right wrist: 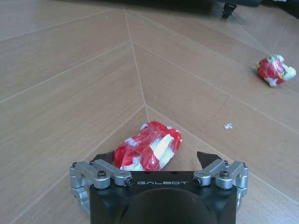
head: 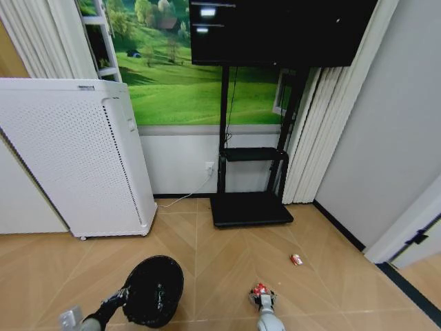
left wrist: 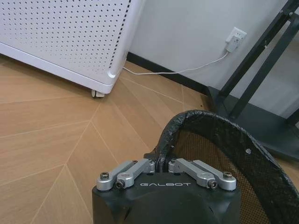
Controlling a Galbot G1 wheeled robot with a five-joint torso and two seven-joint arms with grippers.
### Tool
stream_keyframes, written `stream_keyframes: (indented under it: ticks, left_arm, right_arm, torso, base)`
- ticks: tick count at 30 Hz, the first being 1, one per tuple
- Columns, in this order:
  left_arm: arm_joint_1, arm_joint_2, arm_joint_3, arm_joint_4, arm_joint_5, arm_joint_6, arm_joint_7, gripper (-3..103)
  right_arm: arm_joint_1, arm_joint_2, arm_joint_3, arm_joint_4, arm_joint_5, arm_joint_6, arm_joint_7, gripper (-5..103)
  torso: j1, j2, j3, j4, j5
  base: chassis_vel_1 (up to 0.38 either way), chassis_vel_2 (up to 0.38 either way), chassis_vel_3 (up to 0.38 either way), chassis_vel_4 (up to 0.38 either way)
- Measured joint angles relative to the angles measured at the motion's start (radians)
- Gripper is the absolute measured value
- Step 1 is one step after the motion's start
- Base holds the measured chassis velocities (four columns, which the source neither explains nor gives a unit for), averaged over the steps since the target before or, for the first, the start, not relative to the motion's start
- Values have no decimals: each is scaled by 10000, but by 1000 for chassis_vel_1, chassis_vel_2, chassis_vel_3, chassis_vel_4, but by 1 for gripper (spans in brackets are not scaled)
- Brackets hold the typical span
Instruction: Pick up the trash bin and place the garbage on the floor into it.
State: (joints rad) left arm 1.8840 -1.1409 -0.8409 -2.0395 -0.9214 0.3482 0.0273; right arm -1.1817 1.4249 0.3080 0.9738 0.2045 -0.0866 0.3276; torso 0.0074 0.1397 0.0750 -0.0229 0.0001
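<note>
The trash bin (head: 153,289), black mesh with a bag-lined rim, hangs at the lower left of the head view. My left gripper (left wrist: 162,161) is shut on the trash bin (left wrist: 224,158) at its rim. My right gripper (right wrist: 156,158) is open low over the floor, its fingertips (right wrist: 208,157) on either side of a crumpled red-and-white wrapper (right wrist: 148,146). In the head view that wrapper (head: 260,290) shows just above the right gripper (head: 262,298). A second red-and-white piece of garbage (head: 296,259) lies farther right on the floor, also seen as a small wad (right wrist: 274,70) from the right wrist.
A tall white perforated appliance (head: 76,152) stands at the left on casters. A black TV stand (head: 251,207) with a flat base sits against the wall ahead, a white cable (left wrist: 177,71) running to a socket. Wood floor spreads between them.
</note>
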Motion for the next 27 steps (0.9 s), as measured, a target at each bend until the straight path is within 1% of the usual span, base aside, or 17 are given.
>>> stream_keyframes:
  ticks: [1, 5, 6, 7, 8, 9, 10, 13, 14, 15, 17, 18, 20, 21, 25, 26, 27]
  left_arm:
    - [5, 0, -15, 0, -4, 0, -3, 7]
    - [6, 0, -26, 7, -6, 0, -5, 7]
    - [3, -2, -29, 16, -6, 0, -9, 7]
    - [3, -2, -29, 16, -6, 0, -9, 7]
    - [0, -4, -30, 23, -7, 0, -13, 7]
    - [-4, -14, -35, 23, -25, 0, -19, 7]
    - [-4, -14, -35, 23, -25, 0, -19, 7]
    - [-37, -47, -16, 72, -51, -5, -40, 7]
    - [-37, -47, -16, 72, -51, -5, -40, 7]
    - [-40, -48, -15, 72, -62, -6, -43, 7]
    - [-48, -42, -15, 71, -81, -6, -43, 7]
    - [-62, -31, -18, 74, -88, -7, -45, 7]
    - [-84, -15, -20, 97, -98, -7, -49, 7]
    - [-87, -13, -20, 113, -103, -7, -52, 7]
    - [-88, -13, -12, 137, -103, -7, -53, 7]
    - [-87, -9, 11, 151, -99, -8, -54, 7]
    - [-84, -2, 24, 155, -93, -8, -54, 7]
  right_arm:
    - [34, 5, 14, -38, 48, -6, 4, 95]
    - [74, 8, 26, -81, 73, -6, 5, 95]
    - [97, 6, 25, -104, 97, -6, -2, 85]
    - [97, 6, 25, -104, 97, -6, -2, 85]
    - [116, -1, 23, -120, 118, -5, -13, 80]
    - [132, -20, 3, -133, 138, -4, -36, 70]
    - [132, -20, 3, -133, 138, -4, -36, 70]
    - [190, 17, -16, -238, 114, -14, -19, 54]
    - [190, 17, -16, -238, 114, -14, -19, 54]
    - [199, 17, -16, -266, 115, -20, -18, 48]
    - [227, 11, -16, -307, 130, -23, -15, 48]
    - [244, -8, -17, -322, 158, -28, -10, 37]
    - [263, -45, -23, -328, 209, -34, 0, 32]
    - [269, -76, -26, -311, 228, -7, 6, 20]
    - [262, -128, -26, -201, 220, 88, -57, 16]
    - [260, -189, -41, -65, 125, 440, -244, 16]
    - [260, -233, -59, 12, -15, 642, -349, 21]
  torso:
    - [0, 0, 0, 1, 0]
    - [-1, 0, 0, 1, 0]
    - [0, 0, 0, 1, 0]
    - [0, 0, 0, 1, 0]
    - [0, 0, 0, 1, 0]
    - [-1, 0, 0, 1, -1]
    - [-1, 0, 0, 1, -1]
    - [0, 0, -1, 2, 0]
    - [0, 0, -1, 2, 0]
    - [0, 0, -1, 3, -1]
    - [-1, 0, -1, 2, -1]
    - [-1, 0, -1, 2, -1]
    - [0, 0, 0, -1, 0]
    - [0, 0, 0, 0, 0]
    - [0, -1, 1, -2, 2]
    - [0, 0, 0, 0, 0]
    - [0, -1, 1, 0, 1]
  base:
    - [0, 0, 0, 0]
    - [0, 0, 0, 0]
    - [0, 0, 0, 0]
    - [0, 0, 0, 0]
    - [0, 0, 0, 0]
    - [0, 0, 0, 0]
    - [0, 0, 0, 0]
    - [0, 0, 0, 0]
    - [0, 0, 0, 0]
    - [0, 0, 0, 0]
    - [0, 0, 0, 0]
    - [0, 0, 0, 0]
    - [0, 0, 0, 0]
    - [0, 0, 0, 0]
    - [0, 0, 0, 0]
    - [0, 0, 0, 0]
    - [0, 0, 0, 0]
